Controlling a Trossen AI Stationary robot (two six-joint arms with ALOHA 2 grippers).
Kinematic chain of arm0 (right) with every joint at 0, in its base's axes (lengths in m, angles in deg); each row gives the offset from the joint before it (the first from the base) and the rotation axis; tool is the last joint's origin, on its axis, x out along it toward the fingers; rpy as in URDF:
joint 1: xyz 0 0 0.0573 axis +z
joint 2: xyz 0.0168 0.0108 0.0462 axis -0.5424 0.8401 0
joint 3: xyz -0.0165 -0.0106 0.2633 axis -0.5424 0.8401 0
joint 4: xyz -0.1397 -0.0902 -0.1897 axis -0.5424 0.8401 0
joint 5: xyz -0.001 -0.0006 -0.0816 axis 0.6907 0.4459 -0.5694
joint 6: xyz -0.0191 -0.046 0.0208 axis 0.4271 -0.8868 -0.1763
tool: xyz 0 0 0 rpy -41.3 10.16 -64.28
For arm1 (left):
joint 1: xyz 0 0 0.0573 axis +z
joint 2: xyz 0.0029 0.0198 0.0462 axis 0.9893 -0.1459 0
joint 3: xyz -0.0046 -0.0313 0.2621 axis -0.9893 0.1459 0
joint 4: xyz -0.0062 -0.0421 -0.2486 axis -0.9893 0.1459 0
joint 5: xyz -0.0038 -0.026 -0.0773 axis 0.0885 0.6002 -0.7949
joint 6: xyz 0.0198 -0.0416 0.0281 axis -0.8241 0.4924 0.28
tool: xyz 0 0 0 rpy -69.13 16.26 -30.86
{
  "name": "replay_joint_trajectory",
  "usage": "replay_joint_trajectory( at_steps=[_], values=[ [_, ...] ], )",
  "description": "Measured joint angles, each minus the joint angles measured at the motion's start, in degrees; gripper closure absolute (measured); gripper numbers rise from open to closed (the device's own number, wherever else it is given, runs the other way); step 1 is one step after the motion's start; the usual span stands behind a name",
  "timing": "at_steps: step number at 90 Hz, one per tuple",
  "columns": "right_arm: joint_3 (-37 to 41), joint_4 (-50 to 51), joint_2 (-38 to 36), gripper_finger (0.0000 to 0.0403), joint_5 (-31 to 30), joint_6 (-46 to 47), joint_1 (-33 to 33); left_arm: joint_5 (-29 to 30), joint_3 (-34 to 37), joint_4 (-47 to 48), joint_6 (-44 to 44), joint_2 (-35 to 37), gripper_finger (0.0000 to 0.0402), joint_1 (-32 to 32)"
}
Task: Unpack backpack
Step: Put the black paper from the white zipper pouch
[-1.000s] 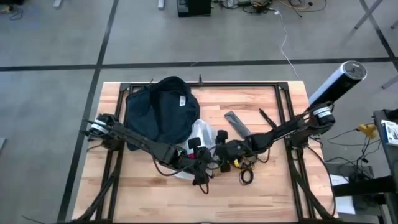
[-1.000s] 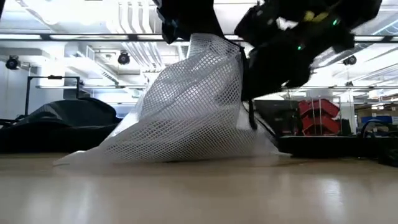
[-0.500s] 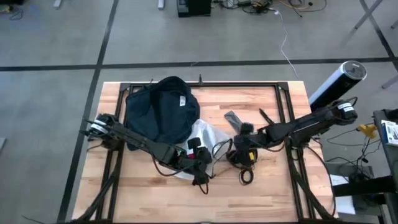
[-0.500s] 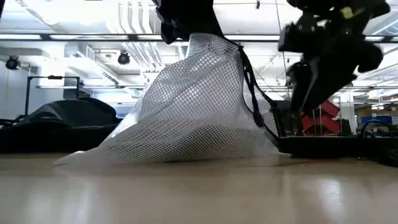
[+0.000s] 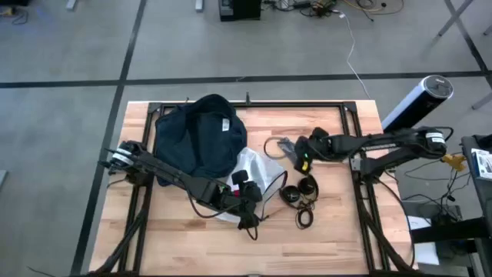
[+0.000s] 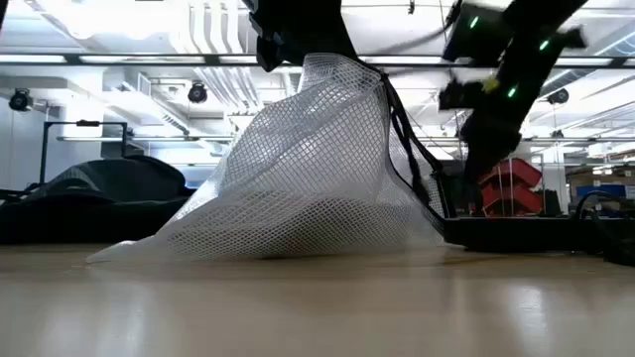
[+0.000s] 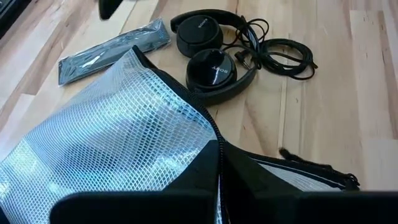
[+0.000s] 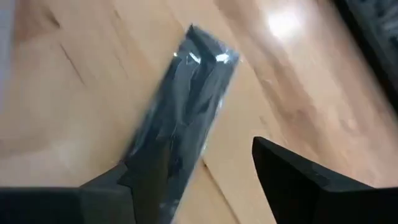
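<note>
The dark navy backpack lies slumped on the table's far left. To its right, my left gripper is shut on a white mesh pouch, whose bottom rests on the table. Black headphones with a coiled cable lie flat to the right of the pouch. My right gripper hovers open over a flat dark grey packet farther back and touches nothing. My left gripper pinches the mesh pouch's dark zip edge at its top between the two fingers, coming from above. The pouch's top is raised in a peak below the fingers, and its lower part spreads on the table.
Black frame rails run around the table's far, left and right sides. Bare wood lies along the near edge. A white-and-black cylinder stands off the table's far right corner.
My right gripper has drawn away from the pouch, first toward the table's right edge and then toward the far edge, and is now over the flat packet. The headphones now lie uncovered on the table. The left gripper and the pouch have kept still.
</note>
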Motion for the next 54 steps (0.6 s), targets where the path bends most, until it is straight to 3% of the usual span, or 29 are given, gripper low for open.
replay_joint_trajectory(
  at_steps=[14,38,54],
  values=[
    [2.0,-10.8,5.4,0.0144,12.0,-3.4,-6.6,0.0,0.0,0.0,0.0,0.0,0.0402,0.0],
    [1.4,-17.8,17.3,0.0088,10.3,-4.5,-10.9,0.0,0.0,0.0,-0.4,0.0,0.0402,0.0],
    [1.1,-21.9,21.0,0.0107,10.4,-5.7,-10.9,0.0,0.1,-0.1,-0.4,0.0,0.0402,0.0]
  ],
)
